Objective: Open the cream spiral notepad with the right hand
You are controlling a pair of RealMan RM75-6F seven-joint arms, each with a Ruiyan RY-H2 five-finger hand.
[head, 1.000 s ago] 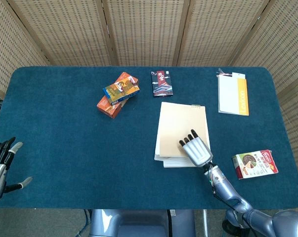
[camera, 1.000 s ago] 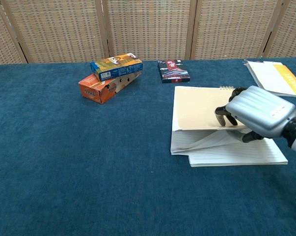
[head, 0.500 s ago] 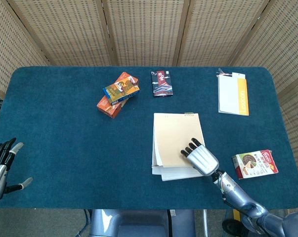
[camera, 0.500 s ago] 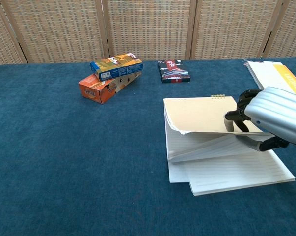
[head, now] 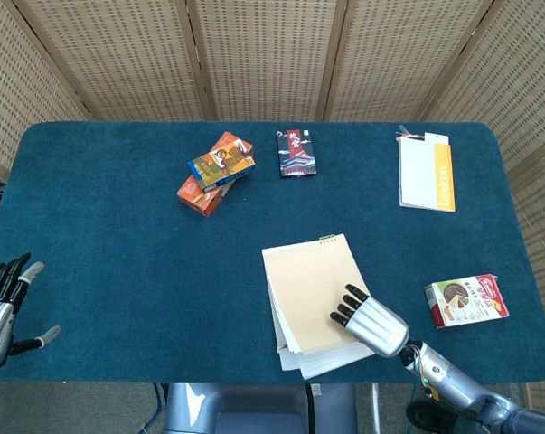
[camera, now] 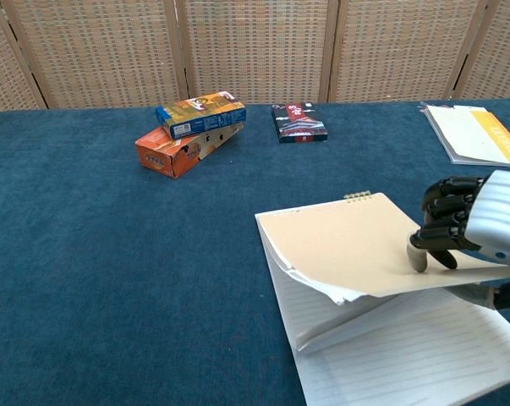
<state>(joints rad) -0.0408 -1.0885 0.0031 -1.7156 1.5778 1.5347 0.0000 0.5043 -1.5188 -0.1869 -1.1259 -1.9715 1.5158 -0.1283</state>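
The right hand pinched the cover and top sheets of the notepad, lifted just left of it, thumb seemingly underneath, and that thin stack could slip free, flopping the pad closed.

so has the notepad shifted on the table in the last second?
Yes. The cream spiral notepad has slid toward the near table edge, away from the dark booklet, dragged by the right hand.

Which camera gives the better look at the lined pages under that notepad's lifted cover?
The chest view. It looks in from the side, so the lined pages show beneath the cover that the right hand holds up. The head view looks straight down on the cream spiral notepad, showing only thin page edges.
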